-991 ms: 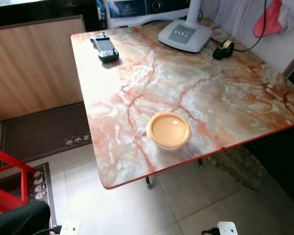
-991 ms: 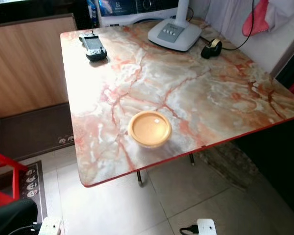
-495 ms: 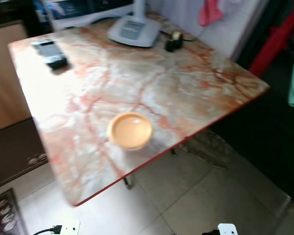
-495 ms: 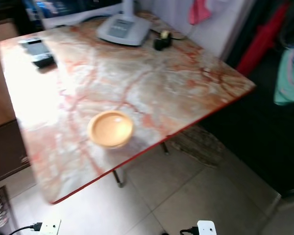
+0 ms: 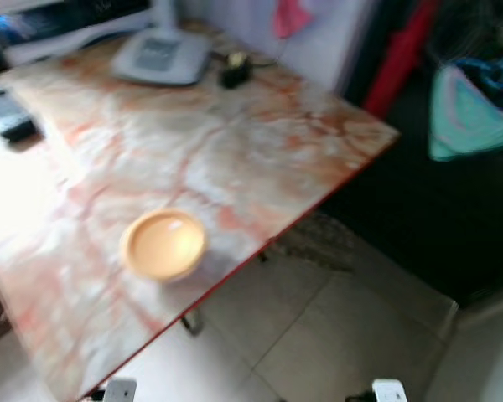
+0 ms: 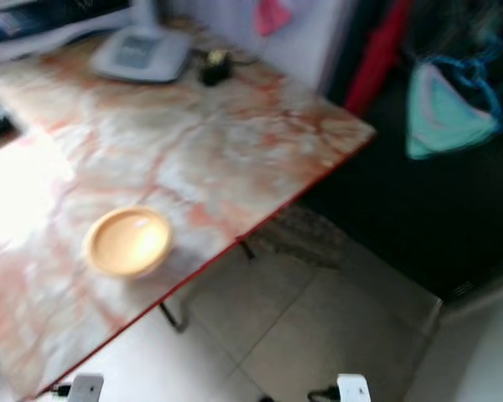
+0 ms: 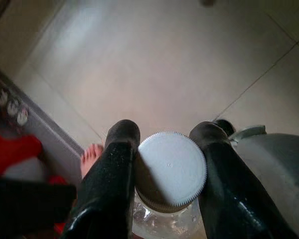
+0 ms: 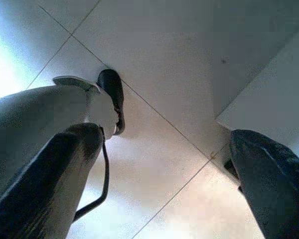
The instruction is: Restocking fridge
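1. Clear white-capped plastic bottle (image 7: 171, 172) sits clamped in my left gripper (image 7: 164, 149), low over pale tiled floor (image 7: 154, 59).
2. Right gripper (image 8: 164, 149) hangs spread, empty.
3. View's swung right off the marble-patterned table (image 5: 260, 142) — I'm turning, fridge-hunting probably.

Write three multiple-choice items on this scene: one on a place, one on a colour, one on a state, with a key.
1. Where is the round dish?
A. on the floor
B. on the marble-patterned table, near its red edge
C. on the grey lamp base

2. What colour is the jar's lid?
A. white
B. red
C. green

3. How is the left gripper?
A. open, holding nothing
B. shut on the jar
C. resting on the table

Key: 1 B, it sits by the near edge. 2 A, left wrist view shows white. 3 B, black fingers flank the lid.
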`<state>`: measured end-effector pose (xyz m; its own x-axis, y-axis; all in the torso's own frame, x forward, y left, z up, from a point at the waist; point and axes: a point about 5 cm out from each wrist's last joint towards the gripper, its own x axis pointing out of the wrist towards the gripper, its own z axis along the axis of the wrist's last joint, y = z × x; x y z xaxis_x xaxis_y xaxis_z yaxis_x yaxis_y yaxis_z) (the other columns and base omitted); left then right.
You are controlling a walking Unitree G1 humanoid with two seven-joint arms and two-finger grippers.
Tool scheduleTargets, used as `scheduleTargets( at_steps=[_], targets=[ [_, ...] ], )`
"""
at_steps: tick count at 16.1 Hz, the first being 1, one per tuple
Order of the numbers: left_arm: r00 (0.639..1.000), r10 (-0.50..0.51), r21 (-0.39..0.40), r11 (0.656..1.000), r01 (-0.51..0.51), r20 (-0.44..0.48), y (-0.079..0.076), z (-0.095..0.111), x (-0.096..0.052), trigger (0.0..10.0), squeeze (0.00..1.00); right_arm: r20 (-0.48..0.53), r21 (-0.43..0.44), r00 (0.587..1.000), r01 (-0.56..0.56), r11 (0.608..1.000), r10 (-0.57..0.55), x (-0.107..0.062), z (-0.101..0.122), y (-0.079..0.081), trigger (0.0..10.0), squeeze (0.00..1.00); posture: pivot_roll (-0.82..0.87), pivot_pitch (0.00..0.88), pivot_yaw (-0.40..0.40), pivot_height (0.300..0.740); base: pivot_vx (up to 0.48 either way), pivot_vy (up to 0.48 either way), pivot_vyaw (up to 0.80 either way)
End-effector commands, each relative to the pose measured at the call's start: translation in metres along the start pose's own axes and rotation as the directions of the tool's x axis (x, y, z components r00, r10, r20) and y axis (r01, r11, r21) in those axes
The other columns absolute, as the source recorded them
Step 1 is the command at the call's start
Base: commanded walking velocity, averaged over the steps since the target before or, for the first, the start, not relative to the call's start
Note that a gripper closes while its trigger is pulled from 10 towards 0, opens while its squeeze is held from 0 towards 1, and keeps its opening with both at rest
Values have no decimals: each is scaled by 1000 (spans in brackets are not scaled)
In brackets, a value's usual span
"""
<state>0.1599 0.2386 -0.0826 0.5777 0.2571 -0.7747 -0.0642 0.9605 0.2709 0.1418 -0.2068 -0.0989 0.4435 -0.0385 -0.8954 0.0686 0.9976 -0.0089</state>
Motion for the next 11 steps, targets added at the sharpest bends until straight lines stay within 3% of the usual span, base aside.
scheduleTargets(
  at_steps=[1, 3, 10, 11],
  targets=[
    [999, -6, 12, 1000, 7, -42, -1, -13, -3, 10000, 0, -20, 13, 1000, 8, 1000, -7, -1, -7, -1, 10000, 0, 102, 156, -37, 740, 0, 0, -800],
    [994, -34, 65, 997, 41, -105, -7, -26, -6, 10000, 0, -61, -47, 998, -18, 999, 15, -1, -8, -2, 10000, 0, 141, 105, -47, 740, 0, 0, -800],
    [993, -54, 68, 996, 61, -105, -8, -26, -6, 10000, 0, -67, -63, 997, -32, 998, 28, -1, -7, -1, 10000, 0, 140, 107, -48, 740, 0, 0, -800],
    [993, -54, 68, 996, 61, -107, -8, -26, -6, 10000, 0, -65, -63, 997, -36, 997, 32, -1, -7, -1, 10000, 0, 139, 112, -48, 740, 0, 0, 0]
  ],
)
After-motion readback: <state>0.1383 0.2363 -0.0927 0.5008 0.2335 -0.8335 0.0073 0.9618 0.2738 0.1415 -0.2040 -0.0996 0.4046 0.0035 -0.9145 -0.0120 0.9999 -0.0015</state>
